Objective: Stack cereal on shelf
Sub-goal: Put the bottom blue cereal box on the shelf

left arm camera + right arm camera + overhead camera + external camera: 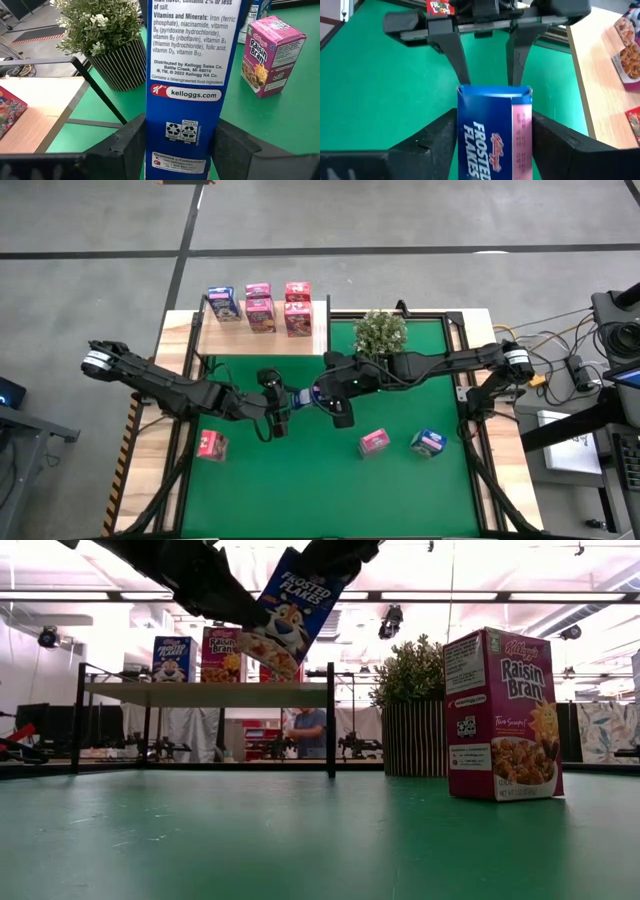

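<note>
While both grippers meet at the high view's centre, the left gripper (281,402) clamps the blue Frosted Flakes box (299,396) and the right gripper releases it.

Overhead, table-level and two close wrist cameras all share the blue cereal box (300,396).

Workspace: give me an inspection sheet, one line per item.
Surface: green mat on a wooden table.
Job's things: five cereal boxes on the shelf; a blue box held mid-air; three loose boxes on the mat.
Clutter: potted plant.
Grippers: left gripper clamps the blue box; right gripper is releasing it.
Cables: bundle right of the table.
Surroundings: a person stands behind the shelf.
</note>
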Tool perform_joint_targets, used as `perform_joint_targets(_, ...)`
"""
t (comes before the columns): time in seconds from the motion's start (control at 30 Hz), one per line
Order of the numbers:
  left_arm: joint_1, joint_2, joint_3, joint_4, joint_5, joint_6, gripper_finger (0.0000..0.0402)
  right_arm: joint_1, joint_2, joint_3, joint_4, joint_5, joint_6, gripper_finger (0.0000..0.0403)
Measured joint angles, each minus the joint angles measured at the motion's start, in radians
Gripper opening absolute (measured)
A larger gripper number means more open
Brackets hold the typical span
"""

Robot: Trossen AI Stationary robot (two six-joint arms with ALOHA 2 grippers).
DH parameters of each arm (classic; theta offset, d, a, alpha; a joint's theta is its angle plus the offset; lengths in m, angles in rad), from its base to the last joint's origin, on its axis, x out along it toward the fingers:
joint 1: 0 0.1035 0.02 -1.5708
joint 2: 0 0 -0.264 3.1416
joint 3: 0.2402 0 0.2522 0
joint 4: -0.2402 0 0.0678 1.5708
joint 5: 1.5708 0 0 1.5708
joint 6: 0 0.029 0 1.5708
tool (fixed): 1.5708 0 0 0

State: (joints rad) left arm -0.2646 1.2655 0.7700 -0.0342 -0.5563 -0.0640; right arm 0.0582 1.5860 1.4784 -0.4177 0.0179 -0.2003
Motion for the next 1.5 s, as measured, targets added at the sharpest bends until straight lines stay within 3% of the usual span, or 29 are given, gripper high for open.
perform_joint_targets(0.27,-0.001,-0.007,0.000,0.053,-0.002,0.066,0.0169,0.000,-0.041,0.039,0.002,0.000,-0.020,0.0271)
perform_joint_targets(0.47,-0.027,-0.053,-0.001,0.121,-0.001,0.130,0.0169,0.007,-0.171,0.013,0.005,0.007,-0.057,0.0272)
perform_joint_targets(0.6,-0.048,-0.097,-0.008,0.175,0.050,0.168,0.0169,0.007,-0.260,-0.058,0.049,0.006,-0.062,0.0263)
perform_joint_targets(0.8,-0.057,-0.178,-0.077,0.368,0.165,0.221,0.0168,0.008,-0.365,-0.269,0.245,0.000,-0.073,0.0256)
perform_joint_targets(0.97,-0.056,-0.242,-0.153,0.503,0.174,0.224,0.0168,0.008,-0.401,-0.474,0.504,-0.001,-0.067,0.0260)
perform_joint_targets(1.2,-0.055,-0.294,-0.231,0.668,0.174,0.224,0.0168,0.007,-0.342,-0.700,1.022,-0.003,-0.062,0.0261)
perform_joint_targets(1.5,-0.051,-0.283,-0.242,0.789,0.174,0.263,0.0168,0.007,-0.084,-0.739,1.573,-0.027,-0.067,0.0262)
